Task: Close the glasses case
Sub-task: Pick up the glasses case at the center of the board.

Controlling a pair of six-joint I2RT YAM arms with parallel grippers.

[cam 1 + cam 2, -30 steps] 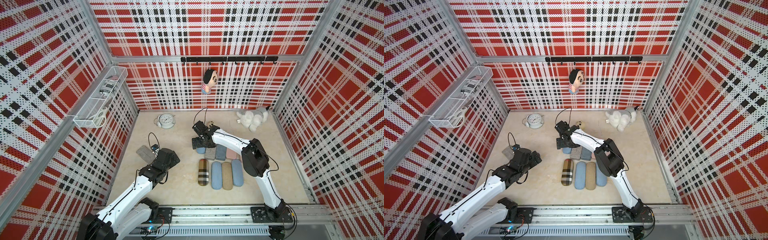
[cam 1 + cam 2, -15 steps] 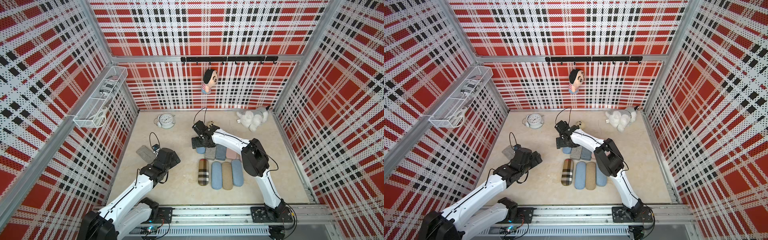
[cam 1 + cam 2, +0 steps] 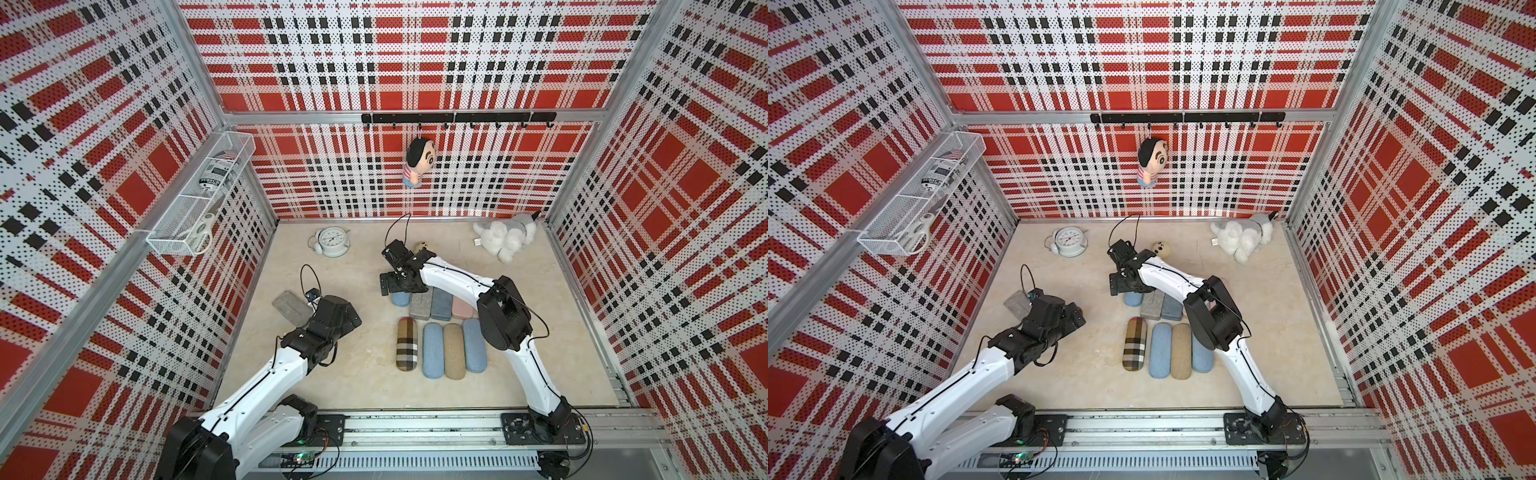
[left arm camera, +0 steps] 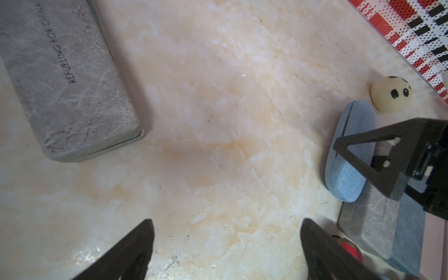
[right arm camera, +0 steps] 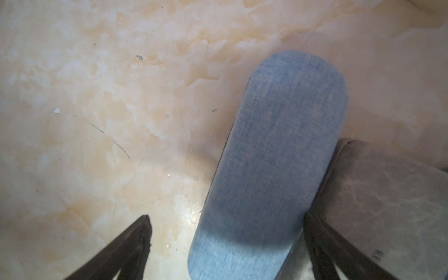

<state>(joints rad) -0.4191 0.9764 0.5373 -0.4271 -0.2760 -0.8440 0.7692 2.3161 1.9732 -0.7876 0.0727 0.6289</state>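
Observation:
A blue fabric glasses case (image 3: 400, 299) (image 3: 1133, 299) lies at the left end of the back row of cases. My right gripper (image 3: 400, 290) (image 5: 226, 218) hangs open just above it, one finger on each side of the case (image 5: 278, 157), not gripping. In the left wrist view this case (image 4: 349, 135) shows a thin side seam, its lid lying down. A grey case (image 3: 291, 307) (image 4: 60, 80) lies alone at the left, lid down. My left gripper (image 3: 352, 321) (image 4: 227, 221) stands open over bare floor beside it, holding nothing.
Other cases lie in two rows, among them a plaid one (image 3: 406, 343) and a grey one (image 5: 388, 198) touching the blue case. A cream ball with a face (image 3: 1160, 249), an alarm clock (image 3: 331, 241) and a white plush toy (image 3: 505, 239) sit at the back.

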